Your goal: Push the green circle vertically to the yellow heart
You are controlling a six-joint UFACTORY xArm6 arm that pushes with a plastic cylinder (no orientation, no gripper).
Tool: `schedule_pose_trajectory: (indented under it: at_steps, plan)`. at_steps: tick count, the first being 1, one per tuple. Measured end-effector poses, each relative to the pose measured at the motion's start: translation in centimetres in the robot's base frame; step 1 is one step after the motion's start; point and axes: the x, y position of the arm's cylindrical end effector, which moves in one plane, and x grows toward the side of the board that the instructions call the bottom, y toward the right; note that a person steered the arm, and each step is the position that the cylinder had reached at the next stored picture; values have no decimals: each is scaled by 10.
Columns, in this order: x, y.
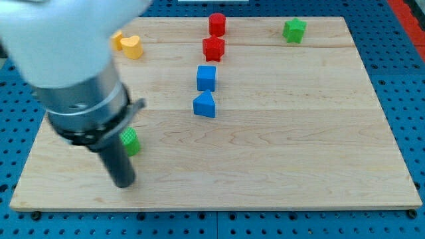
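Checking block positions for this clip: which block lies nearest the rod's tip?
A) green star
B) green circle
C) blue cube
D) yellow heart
B: the green circle sits right beside the rod, just above my tip; the other blocks lie far up the board.

Two red blocks [216, 24] [213, 48] sit above a blue cube [206, 78] and blue wedge [204, 105]; a green star [294, 30] lies top right.
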Motion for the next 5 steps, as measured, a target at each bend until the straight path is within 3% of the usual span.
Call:
schedule_pose_trajectory:
  at_steps: [2,5]
  plan:
    - [-19,30]
    - [-109,-63]
